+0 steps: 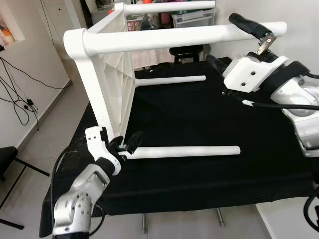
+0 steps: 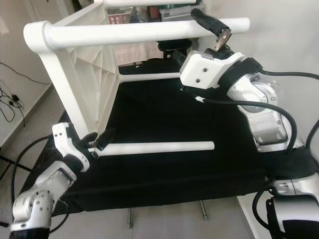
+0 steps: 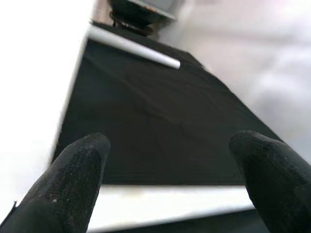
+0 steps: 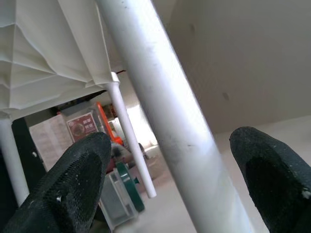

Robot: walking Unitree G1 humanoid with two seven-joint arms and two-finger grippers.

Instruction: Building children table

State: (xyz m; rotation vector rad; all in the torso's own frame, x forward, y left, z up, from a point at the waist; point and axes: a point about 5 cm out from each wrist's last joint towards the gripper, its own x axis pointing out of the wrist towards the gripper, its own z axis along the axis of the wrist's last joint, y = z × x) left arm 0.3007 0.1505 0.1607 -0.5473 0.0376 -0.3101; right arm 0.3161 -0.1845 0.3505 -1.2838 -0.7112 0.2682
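- Left claw: low at the near left of the black counter, its two black fingers spread. The near end of the near leg lies across the gap between them, close under the tips; whether the pads touch it I cannot tell.
- Tabletop: white, ribbed underside showing, standing on its edge just beyond and above the left claw, its lower corner close to that claw's tips.
- Near leg: a white tube lying flat on the counter, running from the left claw toward the right, its far end free.
- Far leg: another low white tube jutting from the tabletop, well beyond the left claw, its free end over the counter.
- Top leg: a thick white tube jutting from the tabletop's upper near corner and running right, up to the right claw. A fourth leg juts from the far upper corner, behind it.
- Right claw: raised high on the right, above the counter, at the free end of the top leg. Its fingers stand apart on either side of that tube, with a gap between pad and tube visible in the wrist view.
- Floor: to the left of the left claw, cables hanging against the wall beside it.
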